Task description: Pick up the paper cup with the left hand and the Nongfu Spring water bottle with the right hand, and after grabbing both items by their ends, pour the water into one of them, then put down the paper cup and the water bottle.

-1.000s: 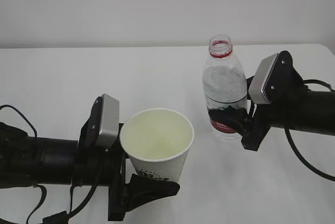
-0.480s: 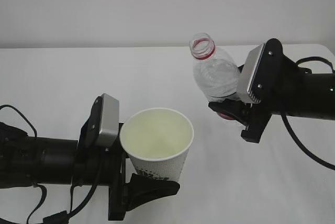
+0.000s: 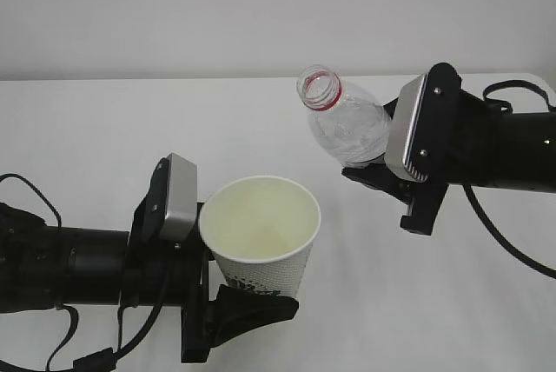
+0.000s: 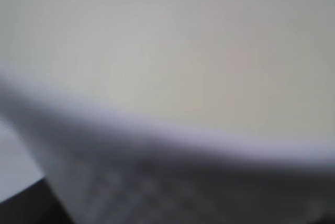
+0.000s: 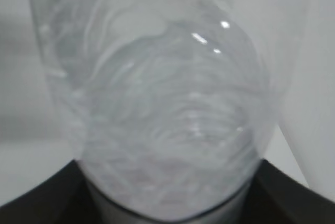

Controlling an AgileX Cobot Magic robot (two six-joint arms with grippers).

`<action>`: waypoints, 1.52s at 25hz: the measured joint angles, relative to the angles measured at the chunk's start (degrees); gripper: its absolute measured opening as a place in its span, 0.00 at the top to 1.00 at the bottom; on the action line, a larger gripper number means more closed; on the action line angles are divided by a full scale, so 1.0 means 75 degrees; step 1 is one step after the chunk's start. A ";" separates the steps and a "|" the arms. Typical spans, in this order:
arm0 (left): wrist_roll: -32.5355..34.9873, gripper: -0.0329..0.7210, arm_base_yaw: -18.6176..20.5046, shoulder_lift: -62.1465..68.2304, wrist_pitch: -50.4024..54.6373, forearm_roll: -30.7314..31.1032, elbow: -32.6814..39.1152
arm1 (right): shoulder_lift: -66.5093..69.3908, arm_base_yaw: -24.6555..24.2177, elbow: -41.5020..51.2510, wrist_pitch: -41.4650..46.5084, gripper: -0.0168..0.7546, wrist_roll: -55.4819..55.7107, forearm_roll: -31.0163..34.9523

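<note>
Both pick-ups look done. The left tool [image 3: 228,295] is clamped around the lower part of the paper cup [image 3: 261,235], holding it upright at the near left with its open mouth facing up; the cup's inside looks dry and empty. The right tool [image 3: 375,174] is clamped on the lower body of the water bottle [image 3: 343,124], which is off the white surface [image 3: 104,129] and tipped to the left, its uncapped mouth with the red ring pointing up and to the left.

The bottle's mouth sits farther back and to the right of the cup's rim, apart from it, and no stream shows, so the pour has not begun. Left to do: bring the mouth over the cup, tip further, pour, then set both down.

Nothing else lies on the surface, and nothing stands between bottle and cup. The left wrist view is too blurred to add detail.
</note>
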 joint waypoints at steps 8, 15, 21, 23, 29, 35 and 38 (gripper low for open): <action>0.0000 0.22 0.0000 0.0000 0.0000 -0.0033 0.0000 | 0.0000 0.0000 0.0000 0.0000 0.36 -0.0670 -0.0011; 0.0000 0.22 0.0000 0.0000 0.0000 -0.0036 0.0000 | 0.0000 0.0000 0.0000 0.0000 0.36 -0.1167 -0.0011; 0.0000 0.22 0.0000 0.0000 0.0000 -0.0036 0.0000 | 0.0000 0.0000 0.0000 0.0000 0.36 -0.1494 -0.0011; 0.0000 0.22 0.0000 0.0000 0.0000 -0.0022 0.0000 | 0.0000 0.0000 0.0000 0.0000 0.36 -0.1641 -0.0011; 0.0000 0.22 0.0000 0.0000 0.0000 0.0117 0.0000 | 0.0000 0.0000 0.0000 0.0000 0.36 -0.2044 -0.0011; 0.0000 0.22 0.0000 0.0000 0.0000 0.0195 0.0000 | 0.0000 0.0000 0.0000 0.0000 0.36 -0.2450 -0.0011; 0.0000 0.22 0.0000 0.0000 0.0000 0.0211 0.0000 | 0.0000 0.0000 0.0000 -0.0017 0.36 -0.2675 -0.0011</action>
